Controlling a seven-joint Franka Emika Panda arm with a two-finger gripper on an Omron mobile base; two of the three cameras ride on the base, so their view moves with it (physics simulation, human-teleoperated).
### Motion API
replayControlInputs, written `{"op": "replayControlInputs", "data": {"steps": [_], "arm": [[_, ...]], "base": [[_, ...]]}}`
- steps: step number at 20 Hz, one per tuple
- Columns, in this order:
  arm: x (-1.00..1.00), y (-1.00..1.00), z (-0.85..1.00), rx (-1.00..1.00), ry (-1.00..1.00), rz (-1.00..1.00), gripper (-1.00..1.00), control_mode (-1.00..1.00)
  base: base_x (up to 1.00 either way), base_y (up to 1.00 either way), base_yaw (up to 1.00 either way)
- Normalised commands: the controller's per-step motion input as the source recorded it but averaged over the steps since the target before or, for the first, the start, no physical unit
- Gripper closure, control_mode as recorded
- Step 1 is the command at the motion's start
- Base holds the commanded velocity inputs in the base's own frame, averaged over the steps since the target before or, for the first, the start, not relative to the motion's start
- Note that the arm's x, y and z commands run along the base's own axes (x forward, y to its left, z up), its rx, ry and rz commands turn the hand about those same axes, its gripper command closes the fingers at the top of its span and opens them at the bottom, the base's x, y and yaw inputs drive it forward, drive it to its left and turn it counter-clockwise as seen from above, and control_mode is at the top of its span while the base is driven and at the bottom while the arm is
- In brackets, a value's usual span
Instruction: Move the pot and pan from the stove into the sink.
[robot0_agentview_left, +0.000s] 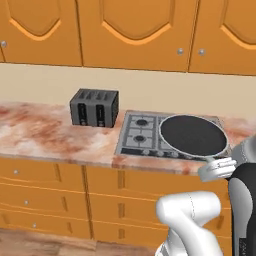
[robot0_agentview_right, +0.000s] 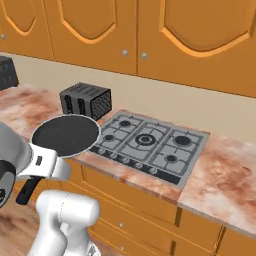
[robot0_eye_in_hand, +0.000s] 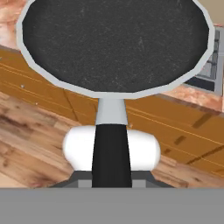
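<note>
Holding the pan by its long handle, we carry it above the surface's front edge, partly over the stove; a toaster stands nearby; our tool is clamped on the handle.

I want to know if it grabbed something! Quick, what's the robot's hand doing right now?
Gripper: closed on the long handle of the pan, holding it up off the stove.

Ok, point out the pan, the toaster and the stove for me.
pan (robot0_agentview_right: 65, 134), right base view, middle of its black cooking surface.
toaster (robot0_agentview_left: 94, 107), left base view, its front face.
stove (robot0_agentview_right: 147, 140), right base view, the centre burner.
</note>
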Motion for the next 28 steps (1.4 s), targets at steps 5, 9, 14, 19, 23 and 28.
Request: {"op": "replayControlInputs", "data": {"steps": [5, 9, 14, 19, 23, 28], "arm": [[0.00, 0.00, 0.00, 0.00, 0.00, 0.00, 1.00, 1.00], [0.00, 0.00, 0.00, 0.00, 0.00, 0.00, 1.00, 1.00], [0.00, 0.00, 0.00, 0.00, 0.00, 0.00, 1.00, 1.00], [0.00, 0.00, 0.00, 0.00, 0.00, 0.00, 1.00, 1.00], [0.00, 0.00, 0.00, 0.00, 0.00, 0.00, 1.00, 1.00], [0.00, 0.00, 0.00, 0.00, 0.00, 0.00, 1.00, 1.00]], "base": [[-0.08, -0.04, 0.48], [-0.03, -0.02, 0.49], [0.00, 0.00, 0.50], [0.00, 0.00, 0.50], [0.00, 0.00, 0.50], [0.00, 0.00, 0.50]]}}
